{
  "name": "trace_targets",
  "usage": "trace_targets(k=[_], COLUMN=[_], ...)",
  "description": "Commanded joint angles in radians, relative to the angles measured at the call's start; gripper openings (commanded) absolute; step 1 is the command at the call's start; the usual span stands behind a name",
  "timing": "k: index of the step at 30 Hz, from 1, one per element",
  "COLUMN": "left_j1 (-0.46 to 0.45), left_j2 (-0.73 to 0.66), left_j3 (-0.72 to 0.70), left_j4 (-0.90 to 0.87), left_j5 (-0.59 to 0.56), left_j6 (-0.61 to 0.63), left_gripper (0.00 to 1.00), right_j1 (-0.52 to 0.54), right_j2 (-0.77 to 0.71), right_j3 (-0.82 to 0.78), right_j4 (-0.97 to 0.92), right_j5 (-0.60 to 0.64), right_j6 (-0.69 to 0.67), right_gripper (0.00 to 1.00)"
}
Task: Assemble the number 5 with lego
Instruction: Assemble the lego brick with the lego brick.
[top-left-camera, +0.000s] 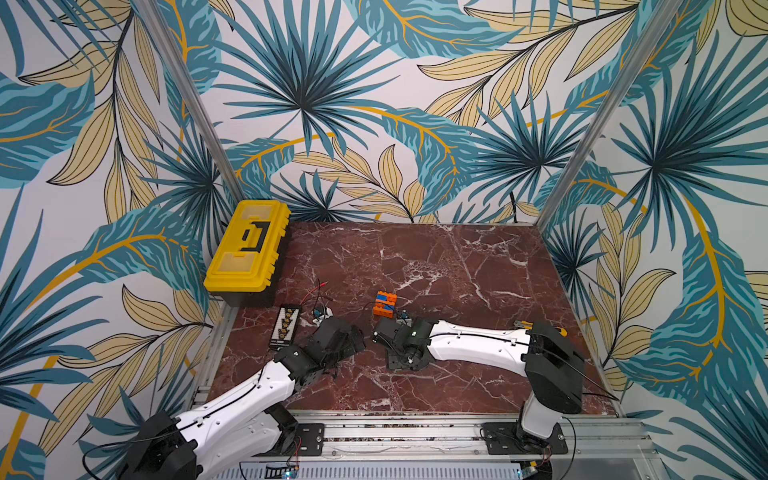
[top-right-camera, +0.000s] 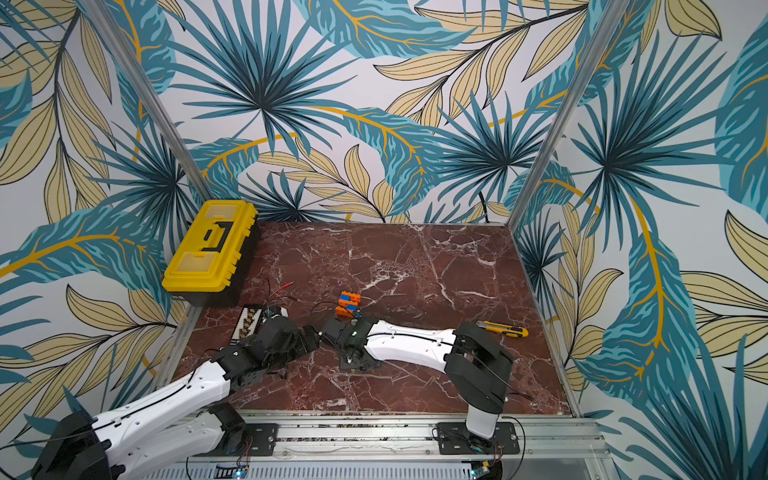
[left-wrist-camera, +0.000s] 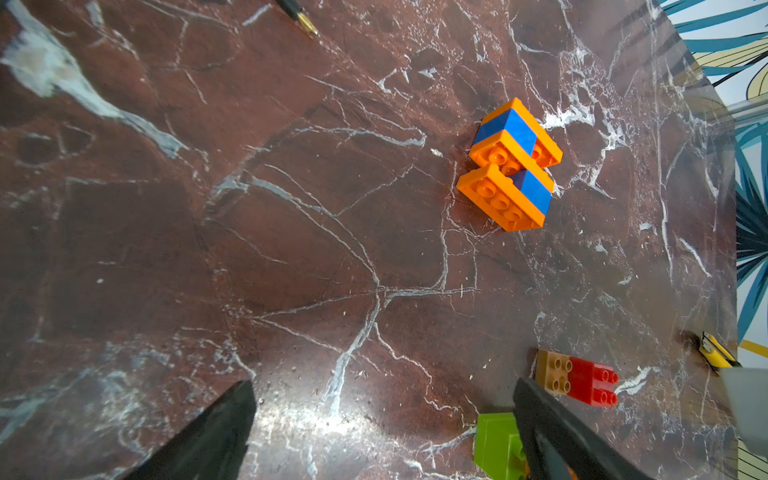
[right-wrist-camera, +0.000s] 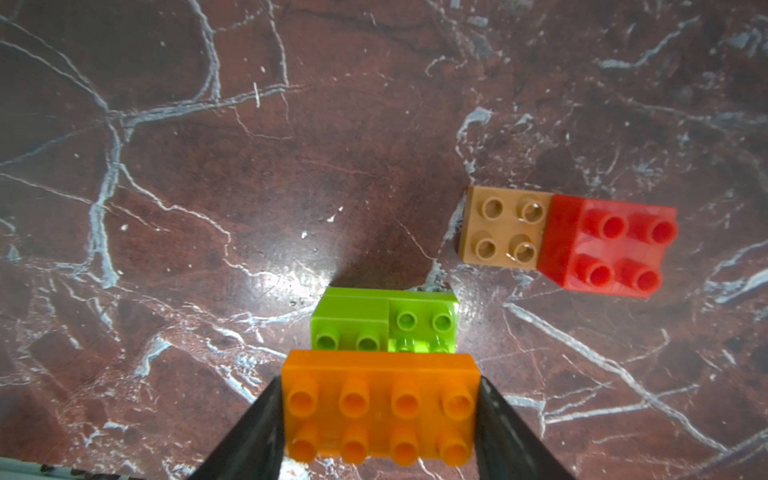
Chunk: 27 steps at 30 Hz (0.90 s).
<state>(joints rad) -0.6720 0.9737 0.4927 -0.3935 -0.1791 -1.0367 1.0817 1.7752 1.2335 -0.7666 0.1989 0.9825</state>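
Note:
My right gripper (right-wrist-camera: 380, 382) is shut on the two short ends of a long orange lego brick (right-wrist-camera: 380, 409), studs facing the camera. Just beyond it, two lime green bricks (right-wrist-camera: 382, 320) sit joined on the table. A tan brick (right-wrist-camera: 505, 226) and a red brick (right-wrist-camera: 606, 249) lie side by side, touching, further off. My left gripper (left-wrist-camera: 382, 386) is open over bare marble, with the green brick (left-wrist-camera: 496, 444) partly hidden behind one finger. An orange-and-blue assembly (left-wrist-camera: 511, 166) lies further out, seen in both top views (top-left-camera: 384, 304) (top-right-camera: 348, 304).
A yellow toolbox (top-left-camera: 247, 245) stands at the back left. A black parts card (top-left-camera: 284, 326) and loose wires (top-left-camera: 316, 289) lie left of the arms. A yellow utility knife (top-right-camera: 505, 329) lies behind the right arm. Walls enclose the marble table (top-left-camera: 457, 270).

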Motion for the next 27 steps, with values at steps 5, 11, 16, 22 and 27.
trace_targets(k=[5,11,16,22,27], left_j1=[0.010,0.010,0.010,0.010,0.010], left_j2=[0.002,0.008,0.011,0.008,0.008], left_j3=[-0.021,-0.022,-0.022,-0.025,-0.028], left_j4=[-0.002,0.008,0.026,0.027,0.016], left_j5=[-0.007,-0.004,0.013,0.013,0.012], left_j6=[0.018,0.017,0.030,0.029,0.027], left_gripper=[1.00,1.00,1.00,1.00,1.00], right_j1=[-0.001,-0.009,-0.012,-0.016,-0.014], right_j2=[0.027,0.036,0.043,0.058,0.067], right_j3=[-0.011,-0.014,-0.012,-0.008,-0.008], right_j4=[-0.016,-0.021,-0.017,-0.020,-0.044], right_j5=[0.016,0.015,0.019,0.007,0.005], right_j6=[0.030,0.030,0.027,0.021,0.023], right_gripper=[0.57,0.57,0.57,0.57,0.57])
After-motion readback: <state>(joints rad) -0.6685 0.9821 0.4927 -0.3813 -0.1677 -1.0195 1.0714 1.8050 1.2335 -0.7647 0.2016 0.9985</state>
